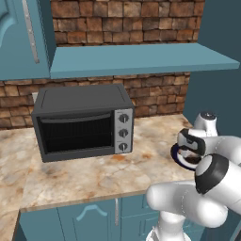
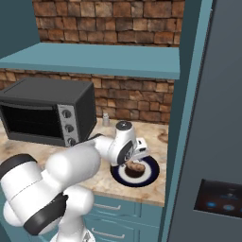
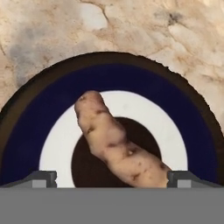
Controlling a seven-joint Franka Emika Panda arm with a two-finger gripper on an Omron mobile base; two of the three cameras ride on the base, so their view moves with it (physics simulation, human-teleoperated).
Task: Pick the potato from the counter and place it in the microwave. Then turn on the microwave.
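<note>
One potato (image 3: pixel 116 146), elongated, lies diagonally on a blue-and-white plate (image 3: pixel 197 131) on the counter (image 1: pixel 70 174). Gripper (image 3: pixel 111 179) spread wide, nothing held, hovering right above it, tips straddling its near end. Best to drop straight down, close across the narrow width, not along its length.

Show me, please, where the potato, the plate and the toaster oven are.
potato (image 3: pixel 114 142), hand view, middle of its body.
plate (image 3: pixel 192 131), hand view, blue ring.
toaster oven (image 1: pixel 75 132), left base view, glass door.
</note>
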